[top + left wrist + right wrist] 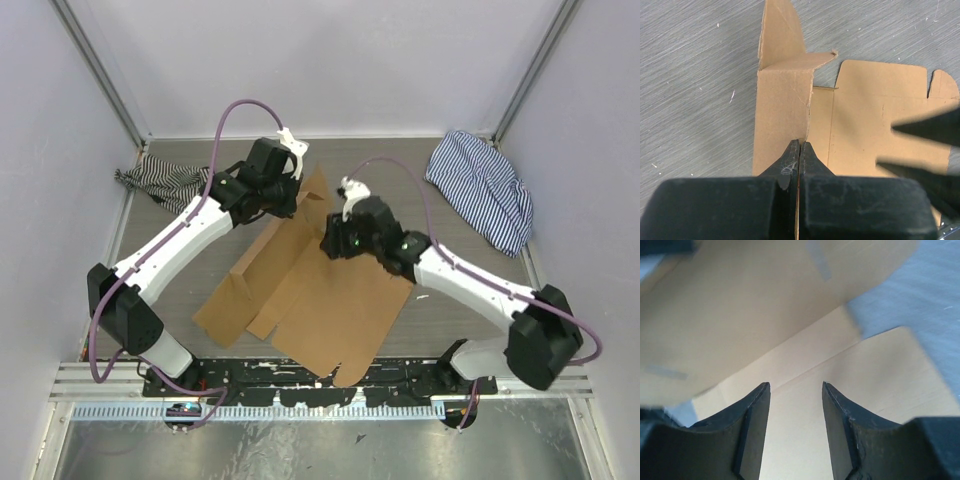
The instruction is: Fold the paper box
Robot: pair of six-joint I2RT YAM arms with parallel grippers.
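Observation:
The paper box point(330, 310) is a brown cardboard sheet lying mostly flat on the grey table, with its far left panel lifted. My left gripper point(285, 200) is shut on the edge of that lifted panel; in the left wrist view a thin cardboard edge runs between the closed fingers of my left gripper point(800, 142), and the raised flap point(782, 105) stands ahead of them. My right gripper point(330, 243) is moving fast, well above the sheet's far middle. In the right wrist view my right gripper point(795, 385) is open with only the flat cardboard point(880, 370) beyond it, and the lifted panel point(765, 300) rises ahead.
A blue-striped cloth point(480, 190) lies at the back right and a dark striped cloth point(160, 182) at the back left corner. White walls close in the table on three sides. The right gripper's dark fingers point(925, 130) show blurred at the right of the left wrist view.

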